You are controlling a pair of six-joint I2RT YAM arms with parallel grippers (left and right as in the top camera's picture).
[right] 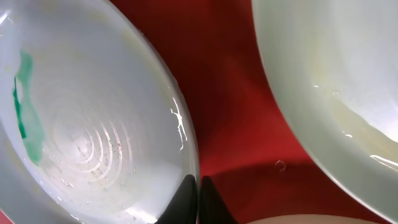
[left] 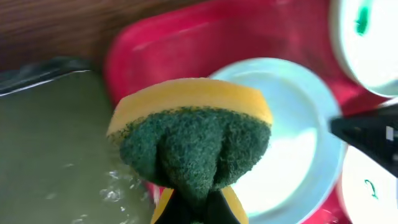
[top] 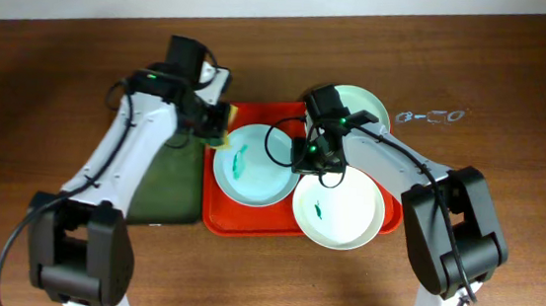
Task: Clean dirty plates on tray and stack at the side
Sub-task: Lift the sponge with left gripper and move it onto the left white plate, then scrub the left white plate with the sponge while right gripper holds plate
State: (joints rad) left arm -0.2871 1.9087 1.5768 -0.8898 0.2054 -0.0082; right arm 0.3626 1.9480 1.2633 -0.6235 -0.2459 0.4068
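Note:
The red-orange tray (top: 247, 222) holds a plate (top: 252, 166) with a green smear at its centre. My left gripper (top: 217, 133) is shut on a yellow sponge with a green scouring pad (left: 193, 143) and holds it over that plate's left rim (left: 292, 143). My right gripper (top: 304, 164) is shut on the same plate's right rim; the right wrist view shows its fingertips (right: 198, 182) pinching the rim of the smeared plate (right: 93, 124). A second plate (top: 339, 213) with a small green mark overhangs the tray's front right. A third plate (top: 364, 106) lies at the back right, partly under my right arm.
A dark green tray (top: 171, 186) holding murky water (left: 50, 137) lies against the red tray's left side, under my left arm. The bare red tray floor (right: 224, 93) shows between two plates. The table is dark wood (top: 514, 115).

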